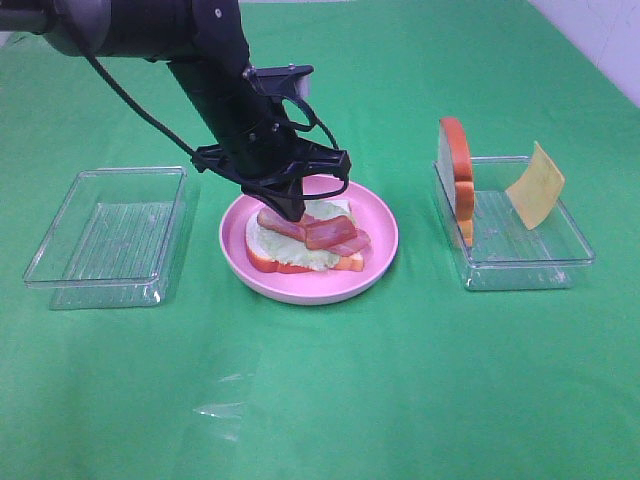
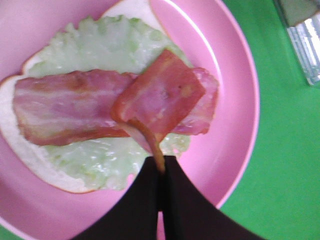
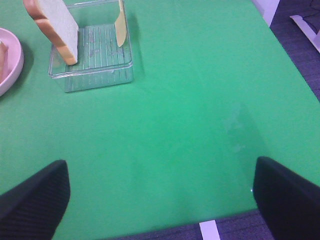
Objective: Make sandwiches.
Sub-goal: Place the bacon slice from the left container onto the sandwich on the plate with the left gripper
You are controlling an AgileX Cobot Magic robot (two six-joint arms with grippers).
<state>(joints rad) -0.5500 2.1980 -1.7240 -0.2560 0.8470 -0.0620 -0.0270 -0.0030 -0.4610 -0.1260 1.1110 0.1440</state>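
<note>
A pink plate (image 1: pixel 300 292) holds an open sandwich: a white bread slice (image 1: pixel 262 260), a lettuce leaf (image 2: pixel 105 45) and two bacon strips. My left gripper (image 1: pixel 288 210) is over the plate, shut on the end of the upper bacon strip (image 2: pixel 160 95), which lies tilted across the lower strip (image 2: pixel 65 107). A second bread slice (image 1: pixel 457 165) stands on edge and a yellow cheese square (image 1: pixel 536 185) leans in the right clear tray (image 1: pixel 530 262). My right gripper (image 3: pixel 162 195) is open and empty over bare cloth. It does not show in the exterior high view.
An empty clear tray (image 1: pixel 105 240) sits left of the plate. Green cloth covers the table. In the right wrist view the table's edge (image 3: pixel 210 225) and the dark floor (image 3: pixel 300 55) lie close to the right gripper.
</note>
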